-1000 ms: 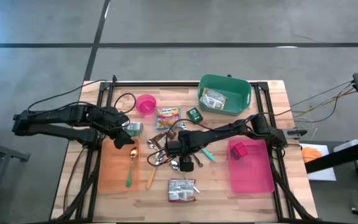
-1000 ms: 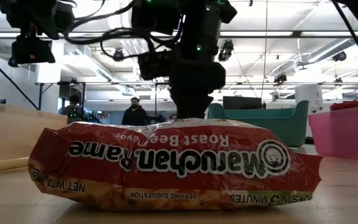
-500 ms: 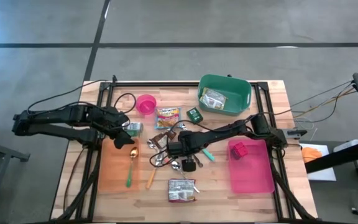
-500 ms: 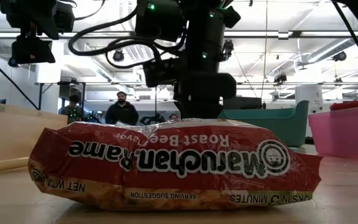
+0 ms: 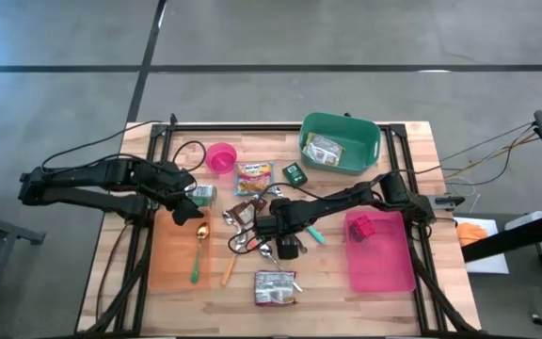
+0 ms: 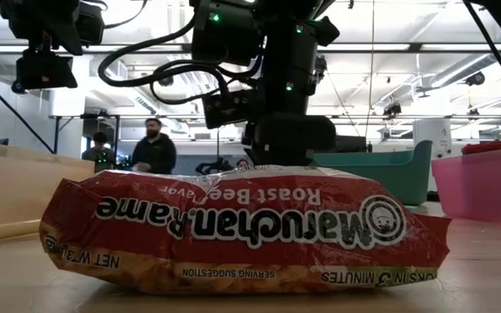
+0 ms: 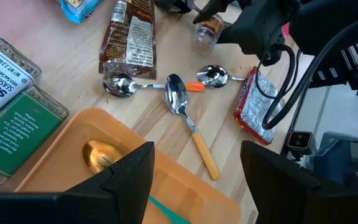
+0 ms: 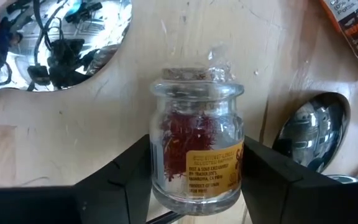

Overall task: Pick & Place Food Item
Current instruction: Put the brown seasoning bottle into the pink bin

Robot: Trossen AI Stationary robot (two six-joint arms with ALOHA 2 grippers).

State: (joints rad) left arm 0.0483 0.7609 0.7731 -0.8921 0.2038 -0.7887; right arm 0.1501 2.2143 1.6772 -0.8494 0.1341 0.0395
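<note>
Your right gripper (image 8: 194, 186) sits mid-surface w/ fingers straddling the small spice jar (image 8: 196, 143), lying lengthwise btwn spoons, cork end pointing away; can't tell if it's pinched yet.

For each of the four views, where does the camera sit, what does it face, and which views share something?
High: above the table, looking straight down; both arms show, the right tool among the spoons.
Low: at table-top height, facing the ramen packet; an arm comes down behind it.
Left wrist: on the left arm, past its tool, over an orange tray and spoons.
Right wrist: on the right arm; its tool flanks a small glass jar.
Shared: the ramen packet shows in the high, low and left wrist views.
</note>
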